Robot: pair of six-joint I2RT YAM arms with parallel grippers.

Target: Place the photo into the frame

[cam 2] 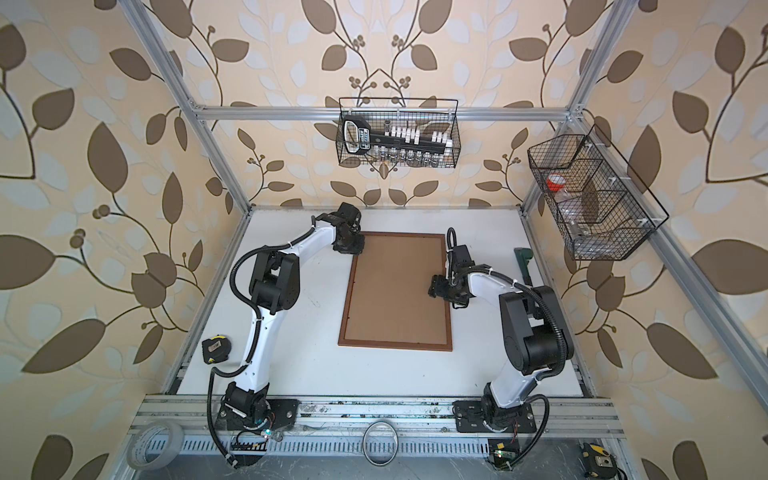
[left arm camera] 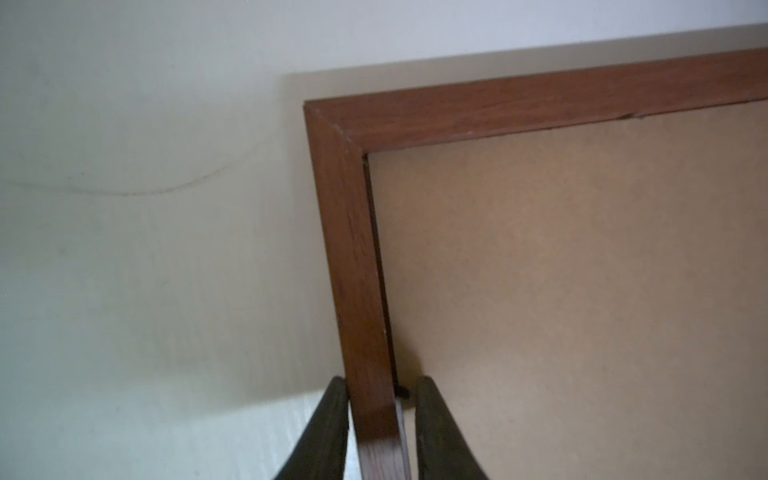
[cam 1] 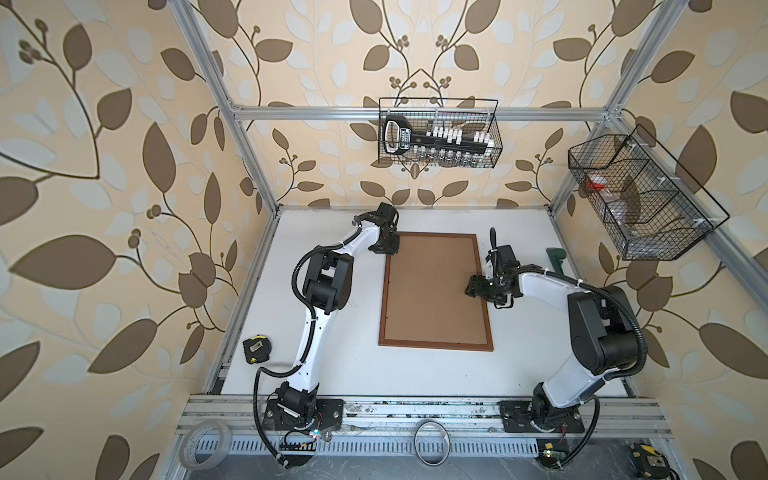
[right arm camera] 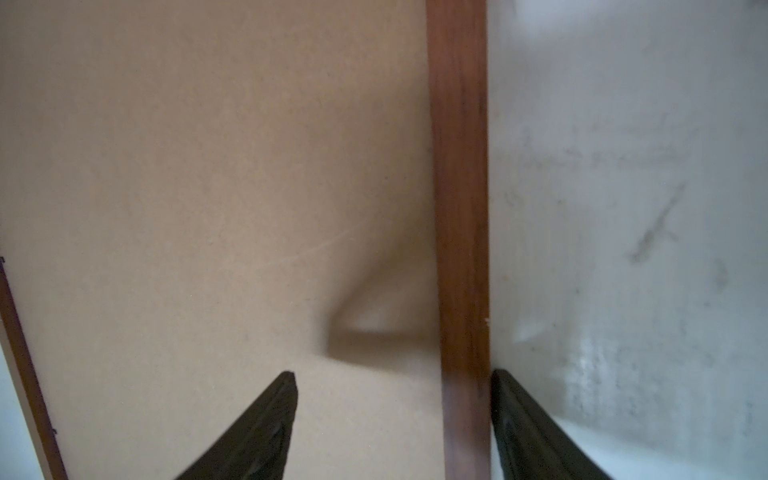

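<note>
Frame (cam 1: 435, 344) is lying flat on the white table (cam 1: 365, 374), back side up, so all you see inside the wooden border is the plain brown backing board (cam 1: 436, 286). Photo? Can't spot it in any view, so maybe it's already under that board or just off camera, no way to tell. Left pincer (left arm camera: 382, 384) sits near the frame's far corner and looks clamped across the side rail, one finger outside it and one inside. Right pincer (right arm camera: 392, 374) straddles the opposite rail with its fingers wide apart, the outer one touching the rail's edge and the inner one over the board. My guess is this is the get-a-hold-of-the-frame step, for a lift or a flip. The next move needs the right one to close on its rail without shoving the frame sideways.
</note>
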